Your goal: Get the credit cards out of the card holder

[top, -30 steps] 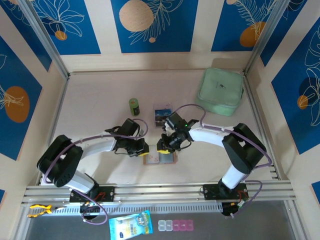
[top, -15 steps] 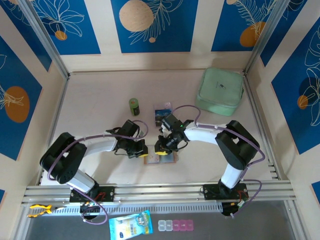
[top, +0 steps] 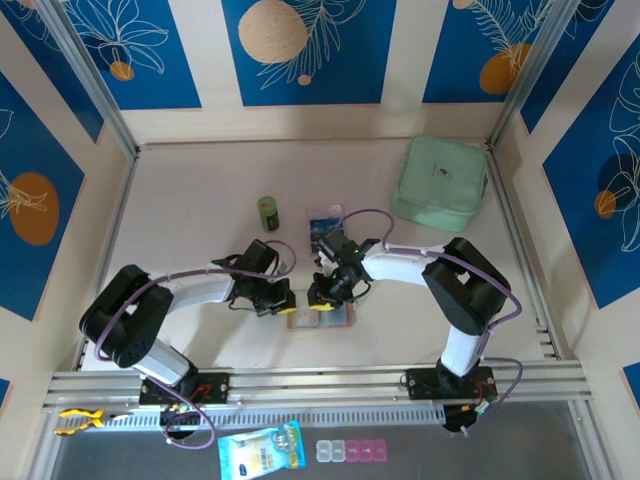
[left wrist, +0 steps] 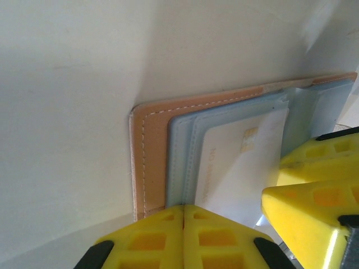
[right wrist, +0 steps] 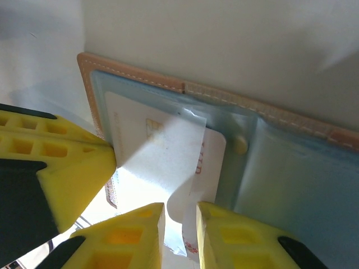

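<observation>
Right jaws leftward, at pale card [right wrist: 152,147]

The right gripper [top: 320,293] has shifted slightly left over the card holder [top: 341,317], still near its middle. It now sits just beside the left gripper [top: 286,298]. The right arm [top: 468,290] has followed, with its dark elbow swinging left towards the centre and its white forearm shorter in the top view. More of the holder's right half now shows. The left gripper's fingers [left wrist: 160,235] have closed the last bit and now press together at the holder's left edge. The left arm [top: 130,312] has shifted its elbow slightly right.
</observation>
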`<state>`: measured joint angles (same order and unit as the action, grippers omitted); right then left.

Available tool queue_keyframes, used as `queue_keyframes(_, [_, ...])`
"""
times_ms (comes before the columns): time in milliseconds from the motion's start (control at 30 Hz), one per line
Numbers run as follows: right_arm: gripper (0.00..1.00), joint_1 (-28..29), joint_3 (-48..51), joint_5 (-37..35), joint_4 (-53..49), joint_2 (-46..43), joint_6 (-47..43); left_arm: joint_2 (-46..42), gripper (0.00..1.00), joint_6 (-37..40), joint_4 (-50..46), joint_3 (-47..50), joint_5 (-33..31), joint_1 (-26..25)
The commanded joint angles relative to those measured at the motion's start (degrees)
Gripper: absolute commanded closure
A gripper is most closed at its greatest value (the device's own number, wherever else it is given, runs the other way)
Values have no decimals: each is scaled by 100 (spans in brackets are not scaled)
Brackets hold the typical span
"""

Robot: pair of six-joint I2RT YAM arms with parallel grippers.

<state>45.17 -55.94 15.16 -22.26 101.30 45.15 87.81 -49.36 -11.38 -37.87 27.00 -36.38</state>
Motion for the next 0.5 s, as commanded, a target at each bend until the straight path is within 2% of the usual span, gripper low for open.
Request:
queue_keyframes(0, [76,62,-145,-27,-194,132,-129,-27,92,86,-313,60,-135,87])
queue_keyframes(333, [81,87,-75,556,302,189,-48,-23,92,85,-286,100,-99,83])
queue_keyframes(467, [81,76,-57,582,297,243,-11,-45,92,72,-286,113,-108,79])
